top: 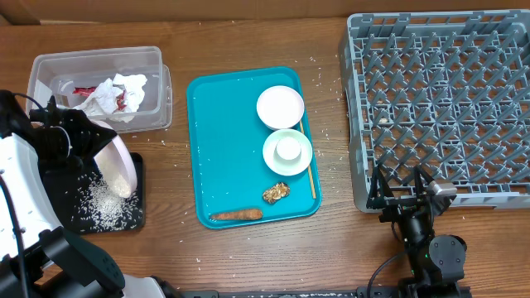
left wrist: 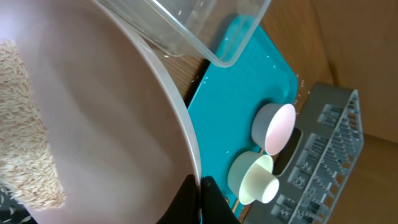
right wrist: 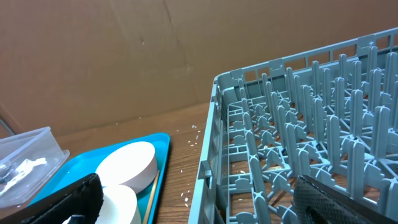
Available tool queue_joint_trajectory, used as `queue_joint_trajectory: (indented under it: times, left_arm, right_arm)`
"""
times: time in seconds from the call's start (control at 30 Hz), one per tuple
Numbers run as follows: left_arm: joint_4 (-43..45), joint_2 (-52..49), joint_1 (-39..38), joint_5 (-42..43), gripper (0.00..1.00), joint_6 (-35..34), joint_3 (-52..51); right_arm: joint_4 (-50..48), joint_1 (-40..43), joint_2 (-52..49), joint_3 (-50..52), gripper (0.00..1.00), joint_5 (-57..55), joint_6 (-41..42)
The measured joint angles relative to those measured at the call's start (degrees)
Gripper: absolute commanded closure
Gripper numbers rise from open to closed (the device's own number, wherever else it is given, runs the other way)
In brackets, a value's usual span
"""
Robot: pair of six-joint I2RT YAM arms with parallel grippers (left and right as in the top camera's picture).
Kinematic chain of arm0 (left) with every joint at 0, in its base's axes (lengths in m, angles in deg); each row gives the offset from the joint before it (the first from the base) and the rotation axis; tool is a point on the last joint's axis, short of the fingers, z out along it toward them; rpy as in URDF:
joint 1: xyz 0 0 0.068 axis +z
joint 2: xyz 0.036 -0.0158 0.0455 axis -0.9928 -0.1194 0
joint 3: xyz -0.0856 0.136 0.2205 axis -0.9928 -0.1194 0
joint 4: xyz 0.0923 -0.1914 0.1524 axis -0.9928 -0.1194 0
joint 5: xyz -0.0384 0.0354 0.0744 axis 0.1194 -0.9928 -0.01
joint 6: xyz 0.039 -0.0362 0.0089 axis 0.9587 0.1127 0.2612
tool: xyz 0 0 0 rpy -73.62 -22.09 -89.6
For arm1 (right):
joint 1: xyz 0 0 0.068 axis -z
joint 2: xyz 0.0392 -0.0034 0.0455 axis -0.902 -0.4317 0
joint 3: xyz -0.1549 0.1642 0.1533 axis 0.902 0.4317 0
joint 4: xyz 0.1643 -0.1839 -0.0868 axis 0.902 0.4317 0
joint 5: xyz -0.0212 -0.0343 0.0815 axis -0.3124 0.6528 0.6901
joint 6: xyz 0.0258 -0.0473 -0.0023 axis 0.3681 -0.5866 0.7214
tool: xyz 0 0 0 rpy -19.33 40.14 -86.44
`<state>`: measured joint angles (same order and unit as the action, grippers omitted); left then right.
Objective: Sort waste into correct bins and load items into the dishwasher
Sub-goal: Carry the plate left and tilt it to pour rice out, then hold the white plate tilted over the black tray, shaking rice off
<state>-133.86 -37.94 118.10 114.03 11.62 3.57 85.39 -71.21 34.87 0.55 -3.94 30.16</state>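
Plate [top: 118, 165]: your left end effector [left wrist: 200, 190] gripped its rim, tilting rice [top: 106, 207] into the black tray [top: 139, 207];
Right end effector [top: 402, 189]: stood open

The overhead camera is looking straight down from far off, taking in the whole table [top: 248, 257]. The left wrist camera is sitting tilted, close against the white plate [left wrist: 112, 124], facing across the teal tray [left wrist: 242, 81]. The right wrist camera is peering low along the dish rack [right wrist: 298, 124], filling the frame's right. All three are sharing the teal tray and dish rack.
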Motion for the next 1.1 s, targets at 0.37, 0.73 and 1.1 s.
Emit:
queue_joint_trajectory:
  times: [0.37,0.73,1.1]
  left_arm:
    - [-1.4,0.0,4.9,7.3,0.96,0.3,0.0]
    - [-5.3,0.0,11.3,14.0,0.96,0.3,0.0]
    - [-4.9,0.0,12.7,17.8,0.96,0.3,-0.1]
  right_arm:
    - [0.0,0.0,0.0,0.0,0.0,0.0,0.0]
    - [0.0,0.0,0.0,0.0,0.0,0.0,0.0]
    - [0.0,0.0,0.0,0.0,0.0,0.0,0.0]
